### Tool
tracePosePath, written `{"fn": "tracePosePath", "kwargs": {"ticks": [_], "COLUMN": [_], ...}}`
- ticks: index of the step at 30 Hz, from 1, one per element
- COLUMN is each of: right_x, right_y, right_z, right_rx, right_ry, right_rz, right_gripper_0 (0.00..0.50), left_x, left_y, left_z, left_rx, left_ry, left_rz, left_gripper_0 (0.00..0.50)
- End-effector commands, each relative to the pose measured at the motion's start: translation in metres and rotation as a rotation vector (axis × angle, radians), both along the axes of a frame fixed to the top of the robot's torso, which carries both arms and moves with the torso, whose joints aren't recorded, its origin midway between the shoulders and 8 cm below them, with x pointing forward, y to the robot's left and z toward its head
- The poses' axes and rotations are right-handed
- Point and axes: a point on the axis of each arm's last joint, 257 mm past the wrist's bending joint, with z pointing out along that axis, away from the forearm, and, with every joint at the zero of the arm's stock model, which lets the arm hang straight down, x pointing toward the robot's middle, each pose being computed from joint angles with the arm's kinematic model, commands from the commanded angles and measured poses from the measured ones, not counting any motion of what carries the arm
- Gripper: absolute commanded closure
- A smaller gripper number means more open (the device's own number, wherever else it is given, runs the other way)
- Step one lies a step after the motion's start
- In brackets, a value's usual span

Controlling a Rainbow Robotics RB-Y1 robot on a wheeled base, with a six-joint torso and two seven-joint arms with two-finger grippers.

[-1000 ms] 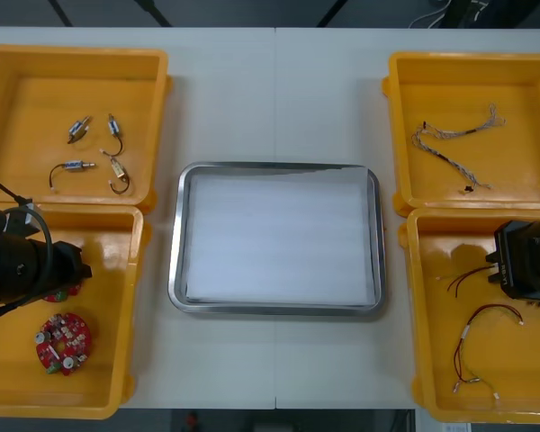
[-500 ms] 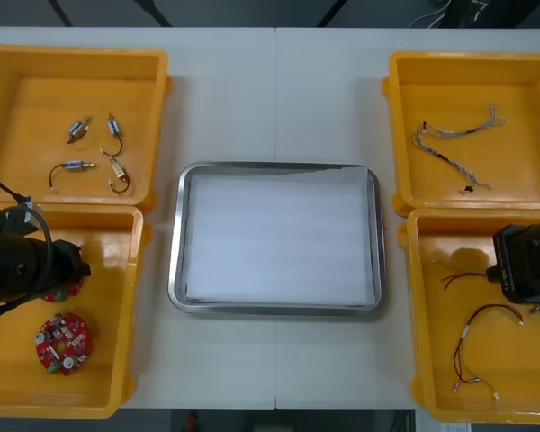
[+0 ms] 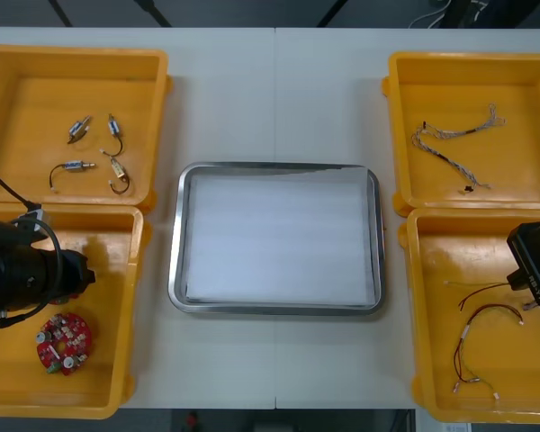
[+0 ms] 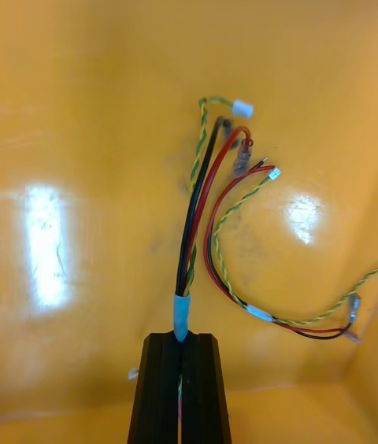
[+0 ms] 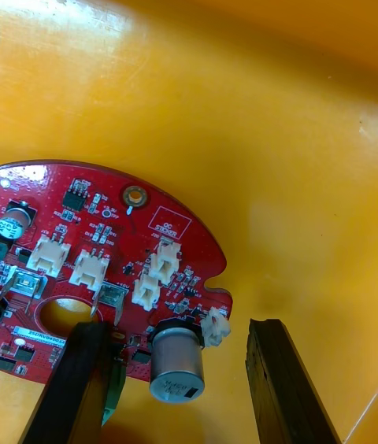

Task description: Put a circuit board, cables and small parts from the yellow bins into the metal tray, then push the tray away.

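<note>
Left gripper, fingers wide apart and holding nothing, straddles the edge of a red board in the near left bin; the board looks light, stiff and fragile, best pinched by its bare rim. In the near right bin, the right gripper is clamped on the taped middle of a limp cable that would likely dangle and snag when lifted.

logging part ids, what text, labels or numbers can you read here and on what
Little text reads clearly.
Round red circuit board at the open left gripper: white printing that reads "QC STICKER" and a white strip, only partly readable.
Capacitor on that board: grey marking, blurred.
Right gripper, shut on the red and yellow cable: small white mark on its arm, unreadable.
</note>
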Motion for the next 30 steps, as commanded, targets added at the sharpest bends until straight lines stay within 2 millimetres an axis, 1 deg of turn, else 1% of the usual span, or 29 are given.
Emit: {"fn": "tracePosePath", "kwargs": {"ticks": [1, 2, 3, 4, 5, 6, 7, 8, 13, 17, 19, 22, 24, 27, 30], "right_x": [0.014, 0.014, 0.014, 0.015, 0.015, 0.015, 0.015, 0.014, 0.012, 0.009, 0.007, 0.004, 0.002, -0.001, -0.005], "right_y": [-0.009, -0.008, -0.008, -0.007, -0.006, -0.006, -0.005, -0.003, 0.004, 0.012, 0.015, 0.02, 0.023, 0.026, 0.029], "right_z": [0.049, 0.053, 0.056, 0.06, 0.063, 0.065, 0.068, 0.071, 0.086, 0.099, 0.103, 0.108, 0.112, 0.114, 0.116], "right_rx": [-0.089, -0.097, -0.104, -0.117, -0.128, -0.136, -0.152, -0.163, -0.2, -0.23, -0.244, -0.284, -0.321, -0.348, -0.395], "right_ry": [-0.111, -0.123, -0.13, -0.14, -0.145, -0.15, -0.156, -0.162, -0.187, -0.215, -0.221, -0.229, -0.235, -0.238, -0.234], "right_rz": [0.176, 0.204, 0.219, 0.25, 0.283, 0.298, 0.335, 0.375, 0.522, 0.661, 0.71, 0.816, 0.9, 0.968, 1.072], "right_gripper_0": [0.5, 0.5, 0.5, 0.5, 0.5, 0.5, 0.5, 0.5, 0.5, 0.5, 0.5, 0.5, 0.5, 0.5, 0.5], "left_x": [-0.006, -0.006, -0.006, -0.006, -0.006, -0.006, -0.005, -0.005, -0.004, 0.0, 0.001, 0.004, 0.005, 0.004, 0.002], "left_y": [-0.011, -0.011, -0.01, -0.012, -0.011, -0.012, -0.011, -0.01, -0.01, -0.011, -0.01, -0.008, -0.004, -0.002, 0.0], "left_z": [-0.007, -0.007, -0.008, -0.007, -0.008, -0.007, -0.007, -0.007, -0.006, -0.001, 0.002, 0.012, 0.023, 0.034, 0.052], "left_rx": [-0.008, -0.008, -0.007, -0.007, -0.007, -0.006, -0.004, -0.002, 0.004, 0.017, 0.024, 0.047, 0.084, 0.116, 0.139], "left_ry": [0.01, 0.009, 0.01, 0.008, 0.009, 0.007, 0.006, 0.007, 0.001, -0.016, -0.02, -0.029, -0.028, -0.023, -0.024], "left_rz": [-0.026, -0.026, -0.026, -0.03, -0.029, -0.031, -0.033, -0.031, -0.038, -0.052, -0.057, -0.071, -0.084, -0.095, -0.097], "left_gripper_0": [0.062, 0.118, 0.157, 0.242, 0.353, 0.403, 0.474, 0.5, 0.5, 0.5, 0.5, 0.5, 0.5, 0.5, 0.5]}}
